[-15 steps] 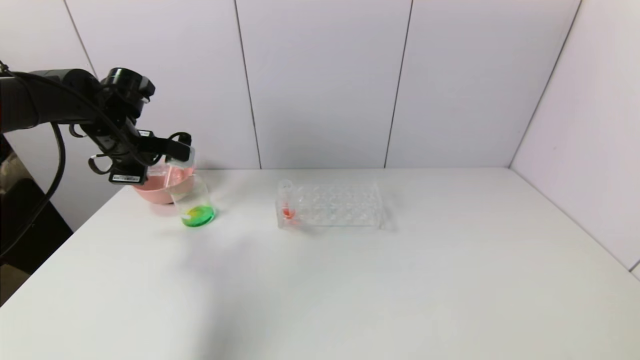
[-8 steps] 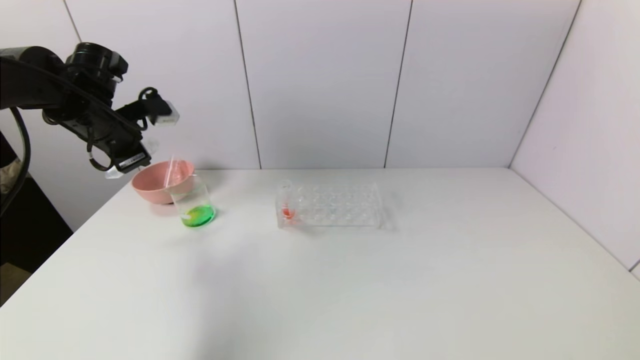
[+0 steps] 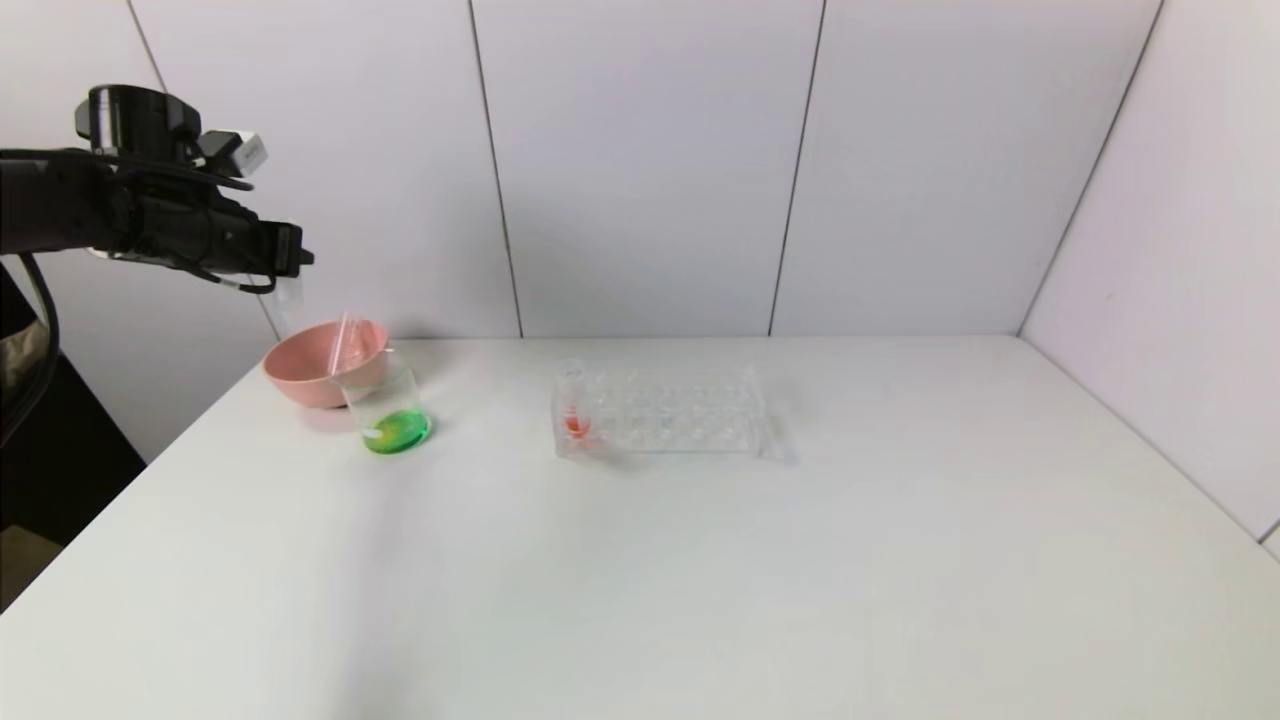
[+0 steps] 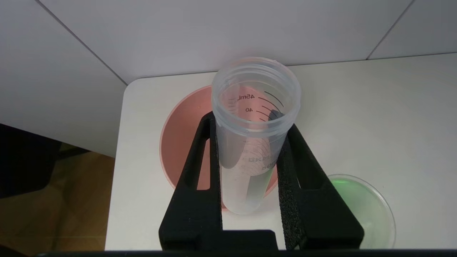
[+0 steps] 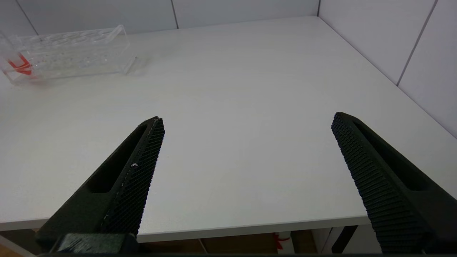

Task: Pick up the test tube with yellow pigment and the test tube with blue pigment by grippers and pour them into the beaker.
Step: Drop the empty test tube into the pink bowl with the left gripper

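My left gripper (image 3: 290, 262) is high at the far left, above the pink bowl (image 3: 310, 375), and is shut on an empty clear test tube (image 4: 255, 107) with printed volume marks. No yellow or blue shows in it, so I cannot tell which tube it is. In the left wrist view the left gripper (image 4: 250, 123) holds the tube mouth-up over the bowl (image 4: 182, 142). The beaker (image 3: 385, 400) stands in front of the bowl with green liquid at its base; it also shows in the left wrist view (image 4: 364, 210). My right gripper (image 5: 246, 142) is open and empty over the table's near edge.
A second slim clear tube (image 3: 347, 340) leans in the pink bowl. A clear tube rack (image 3: 680, 410) stands mid-table with a red-liquid tube (image 3: 573, 405) at its left end; the rack also shows in the right wrist view (image 5: 71, 50). Walls close the back and right.
My left gripper has risen from low over the bowl and beaker, swung left and turned level, carrying the empty tube with it. The beaker, bowl and rack have not moved.
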